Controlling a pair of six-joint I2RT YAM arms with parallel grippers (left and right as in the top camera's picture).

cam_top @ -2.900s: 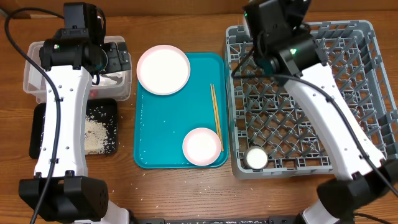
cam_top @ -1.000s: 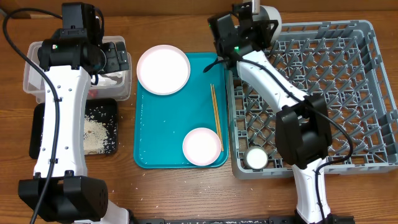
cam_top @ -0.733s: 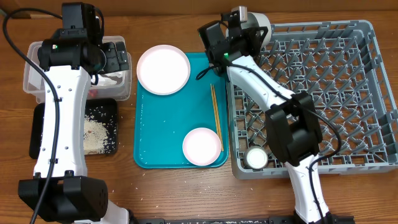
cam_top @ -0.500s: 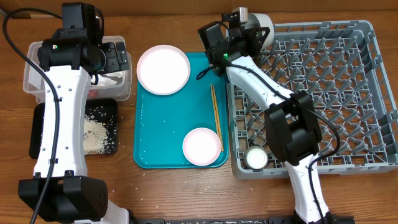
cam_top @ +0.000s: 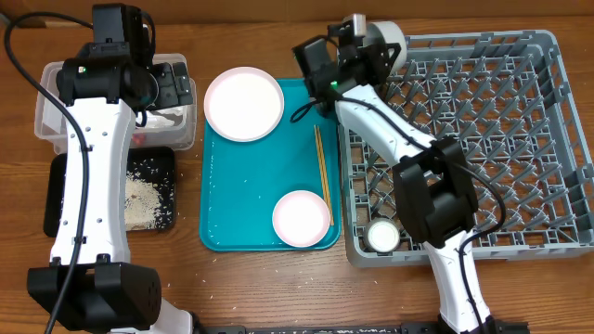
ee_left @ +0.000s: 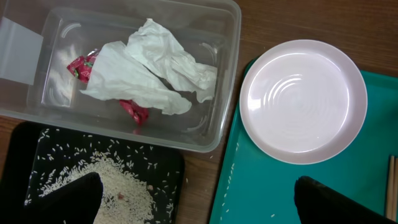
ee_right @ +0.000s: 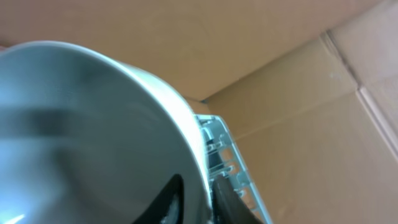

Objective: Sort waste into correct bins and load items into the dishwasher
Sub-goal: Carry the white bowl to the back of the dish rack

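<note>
My right gripper (cam_top: 364, 44) is at the back left corner of the grey dishwasher rack (cam_top: 520, 139), with a white bowl (cam_top: 386, 33) on edge there. In the right wrist view its two fingers straddle the bowl (ee_right: 93, 137) rim, the inner one a little off it, so the right gripper (ee_right: 198, 180) is slightly open. My left gripper (ee_left: 199, 199) hangs wide open and holds nothing above the clear tub (ee_left: 217, 62), which contains the napkin (ee_left: 149, 74), and the black tray (cam_top: 153, 162) of rice (ee_left: 118, 186). The pink plate (cam_top: 243, 103), another bowl (cam_top: 301, 218) and chopsticks (cam_top: 321, 162) lie on the teal tray (cam_top: 251, 186).
A small white cup (cam_top: 382, 237) stands in the rack's front left corner. A few rice grains dot the teal tray and the wooden table. Brown cardboard fills the background of the right wrist view.
The right arm swung from over the rack to its back left corner with the bowl, then its fingers eased apart on the rim. The left arm has not moved.
</note>
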